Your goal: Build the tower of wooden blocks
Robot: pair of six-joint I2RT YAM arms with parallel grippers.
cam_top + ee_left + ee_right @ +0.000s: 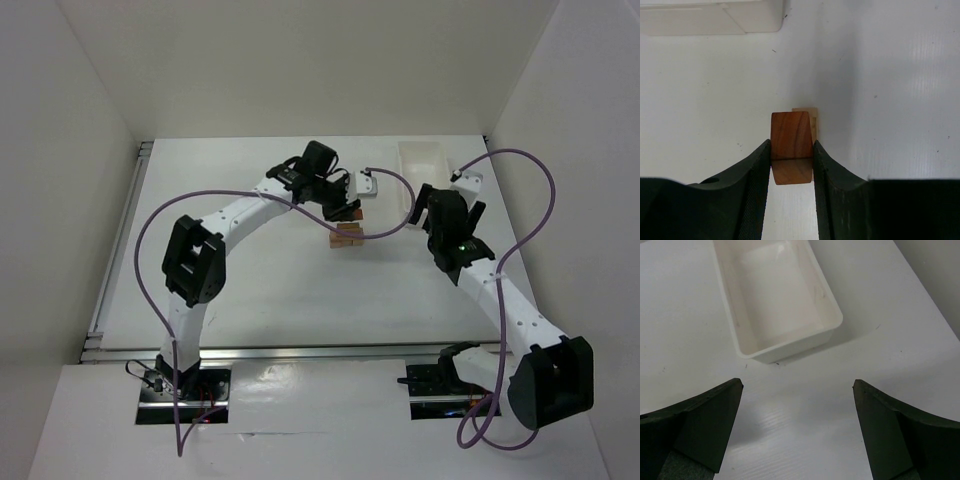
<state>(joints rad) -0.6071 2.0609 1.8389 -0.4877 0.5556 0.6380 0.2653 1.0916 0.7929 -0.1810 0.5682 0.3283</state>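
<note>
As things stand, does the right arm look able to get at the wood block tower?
Probably not cleanly. The left end effector, shut on a reddish-brown block, sits right at the wood block tower and crowds it. The right end effector is open but faces the white tray instead.

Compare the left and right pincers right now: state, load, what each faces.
Left pincer is closed on a reddish-brown block; right pincer stands wide open, holding nothing. Left pincer is at the block tower mid-table, with a tan block just behind its load; right pincer faces the white tray, which looks empty. Shared: both have black fingers and sit over the white table.
</note>
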